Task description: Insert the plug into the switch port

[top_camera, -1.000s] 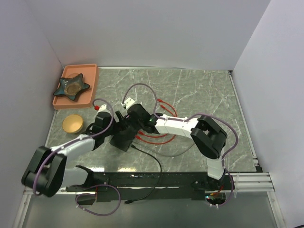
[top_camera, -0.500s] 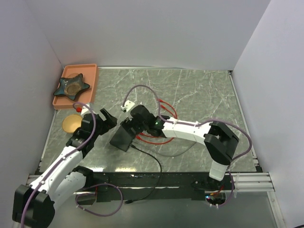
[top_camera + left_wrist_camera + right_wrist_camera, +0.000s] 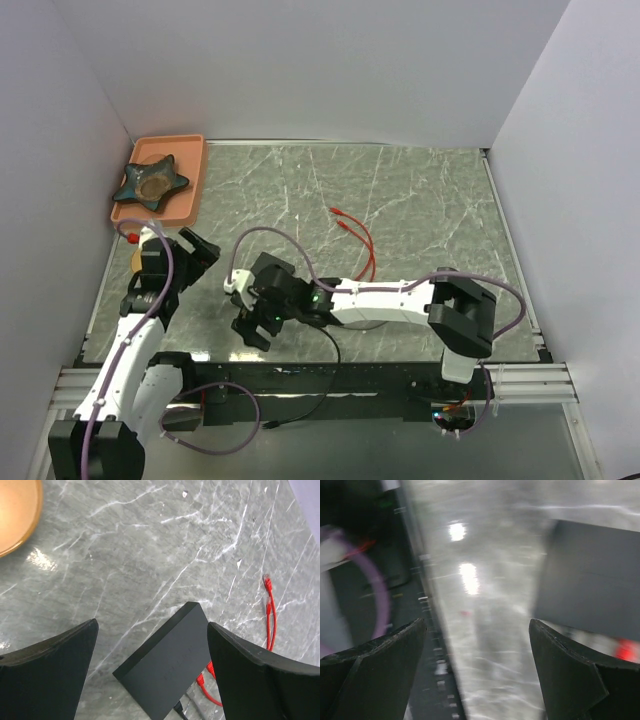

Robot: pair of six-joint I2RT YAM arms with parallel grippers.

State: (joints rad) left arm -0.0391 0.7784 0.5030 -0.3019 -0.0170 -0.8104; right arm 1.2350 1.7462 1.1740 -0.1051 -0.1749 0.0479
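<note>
**Both grippers spread, black box lying loose on the table**

While my left gripper (image 3: 151,625) hangs over the left side of the grey marble-patterned table (image 3: 150,540), its two black fingers (image 3: 50,670) stand wide apart with nothing between them. Past them the flat matte-black rectangular box (image 3: 167,670) lies flat on the table, at a slant to my view. I cannot make out the switch port on any face that shows. A thin black lead (image 3: 178,711) meets the box's near edge. A thin red cable (image 3: 270,620) lies well beyond the box to the right, and its small red plug (image 3: 266,581) rests on the table, apart from the box. More red cable peeks out just beside the box's lower right corner; whether it touches I cannot tell. The rim of a round golden-brown disc (image 3: 12,515) shows at the upper left.

My right gripper (image 3: 477,624) reaches across low over the table's near edge, jaws also spread and holding nothing. Its view is blurred; the box fills the upper right, beside the right finger rather than between the two. From above, a salmon-orange rectangular tray (image 3: 193,160) sits at the far left corner, carrying a dark star-shaped dish (image 3: 150,182).
</note>
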